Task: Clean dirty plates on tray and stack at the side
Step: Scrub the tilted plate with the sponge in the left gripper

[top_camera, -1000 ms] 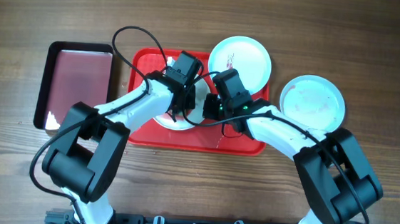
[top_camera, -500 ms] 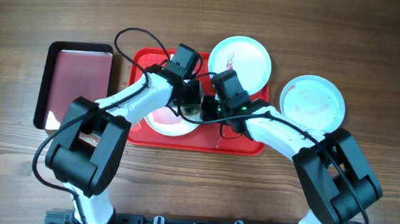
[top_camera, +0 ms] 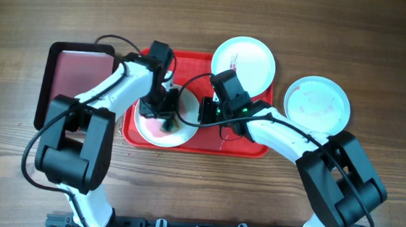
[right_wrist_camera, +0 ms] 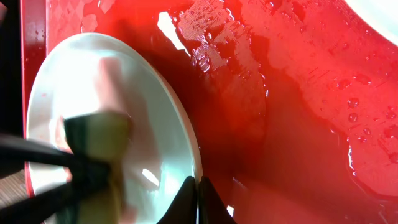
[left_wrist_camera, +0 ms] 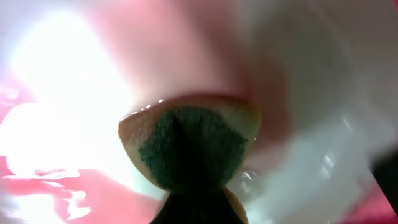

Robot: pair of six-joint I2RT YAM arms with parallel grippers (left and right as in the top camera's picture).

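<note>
Left gripper pinching a sponge against the pale plate at the 9 o'clock end of the red tray, right gripper clamped on that plate's 3 o'clock rim, smeared plate at 1 o'clock.

Wood-grain tabletop, mid-brown, grain running left to right. Off on the left side, a smaller black-rimmed tray, rectangular with rounded corners, dull maroon inside, bit of white glare by its near-left corner. Lying flat, long side running front to back. Also a sponge: dark green scrub face, pale orange foam round the edge, pretty blurry up close in the left wrist view.
</note>
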